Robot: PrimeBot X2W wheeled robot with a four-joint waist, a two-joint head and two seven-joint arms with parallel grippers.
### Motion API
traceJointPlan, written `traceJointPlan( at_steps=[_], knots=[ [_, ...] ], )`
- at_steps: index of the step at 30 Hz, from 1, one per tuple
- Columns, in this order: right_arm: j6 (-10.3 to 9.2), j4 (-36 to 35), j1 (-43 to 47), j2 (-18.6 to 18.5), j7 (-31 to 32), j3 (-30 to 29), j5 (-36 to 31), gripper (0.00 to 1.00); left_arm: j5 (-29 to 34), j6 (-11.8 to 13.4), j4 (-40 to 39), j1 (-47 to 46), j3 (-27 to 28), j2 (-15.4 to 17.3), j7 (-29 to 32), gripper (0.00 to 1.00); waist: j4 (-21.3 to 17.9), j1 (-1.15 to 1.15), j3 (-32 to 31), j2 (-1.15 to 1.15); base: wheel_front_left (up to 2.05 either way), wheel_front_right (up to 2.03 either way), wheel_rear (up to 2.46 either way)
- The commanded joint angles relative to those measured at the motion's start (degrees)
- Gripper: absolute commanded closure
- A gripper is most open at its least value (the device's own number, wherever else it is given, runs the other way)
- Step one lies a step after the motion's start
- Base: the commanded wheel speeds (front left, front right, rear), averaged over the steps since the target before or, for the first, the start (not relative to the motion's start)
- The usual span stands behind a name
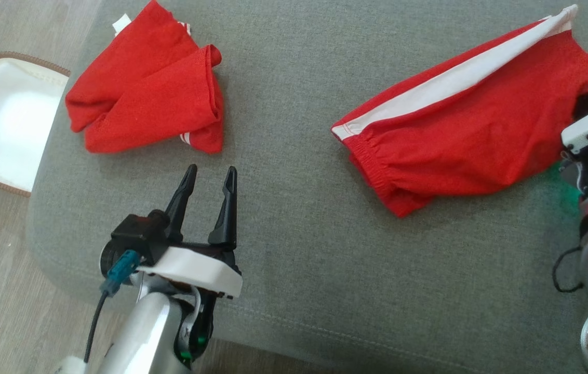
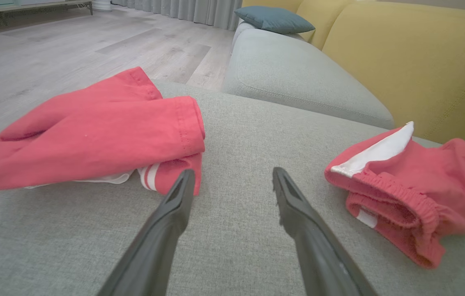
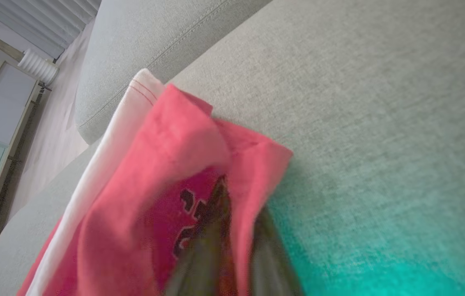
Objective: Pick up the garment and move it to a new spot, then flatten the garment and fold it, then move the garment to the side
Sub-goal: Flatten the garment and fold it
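From the head view, two red things lie well apart on the grey cushion [image 1: 294, 249]. On the robot's left is a folded red cloth [image 1: 148, 88], close to the cushion's edge, with a white bin [image 1: 3, 119] on the floor beside it. On the right are the red shorts [image 1: 460, 114] with a white stripe, bunched up and not flat. The left tool [image 1: 211, 168] hangs just below the folded red cloth, not touching it, its two fingers apart and holding nothing. The right tool [image 1: 585, 111] reaches into the far right end of the red shorts.

From the left wrist view, the left tool [image 2: 231, 172] points at bare grey cushion [image 2: 232, 123] between the folded red cloth [image 2: 93, 131] and the red shorts [image 2: 413, 189]. The shorts look lumpy, the waistband curled over.

From the right wrist view, which is blurry, the right tool [image 3: 240, 238] seems to pinch a fold of the red shorts [image 3: 154, 172] between its dark fingers.

I think the job is only at its start. The shorts are grabbed but not laid out. Flattening, folding and moving them aside are all left to do.
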Motion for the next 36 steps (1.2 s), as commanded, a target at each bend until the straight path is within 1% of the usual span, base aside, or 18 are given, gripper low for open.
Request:
traceJointPlan(
  at_steps=[1,8,13,22,24,27,30,36],
  knots=[
    [0.37,-0.2,-0.9,0.8,0.5,0.5,-0.4,1.0,-0.4,0.3,-1.6,-1.4,1.7,0.4,-0.7,0.0,0.0,0.0,-0.1,0.0,0.0,0.0,0.0],
    [0.37,1.3,-0.3,0.5,-1.8,-2.3,-0.6,1.0,-0.4,0.4,-1.2,-1.2,2.5,0.4,-0.7,0.0,-0.9,0.0,-1.5,0.0,0.0,0.0,0.0],
    [0.37,1.4,0.6,0.4,-3.5,-4.8,1.0,1.0,-0.2,0.4,-1.1,-0.7,2.8,0.4,-0.7,0.0,-1.8,0.0,-2.9,0.0,0.0,0.0,0.0],
    [0.37,0.7,5.5,0.0,-5.3,-8.6,1.5,1.0,0.3,0.4,-1.0,0.9,4.0,0.4,-0.7,0.0,-4.1,0.0,-6.3,0.0,0.0,0.0,0.0],
    [0.37,0.3,6.9,0.1,-5.7,-10.3,1.5,1.0,0.5,0.3,-0.9,1.4,4.2,0.4,-0.7,0.0,-4.7,0.0,-7.4,0.0,0.0,0.0,0.0],
    [0.37,-0.6,9.2,0.8,-5.9,-12.7,1.4,1.0,0.5,0.3,-0.8,2.2,4.7,0.4,-0.7,0.0,-5.7,0.0,-8.9,0.0,0.0,0.0,0.0],
    [0.37,-2.0,11.4,2.3,-5.8,-14.5,1.2,1.0,0.6,0.2,-0.7,2.9,5.1,0.4,-0.7,0.0,-6.3,0.0,-10.2,0.0,0.0,0.0,0.0],
    [0.37,-6.2,14.8,4.8,-4.7,-17.0,1.3,1.0,0.8,0.3,-0.8,4.0,5.7,0.4,-0.7,0.0,-7.3,0.0,-11.7,0.0,0.0,0.0,0.0]
  ],
)
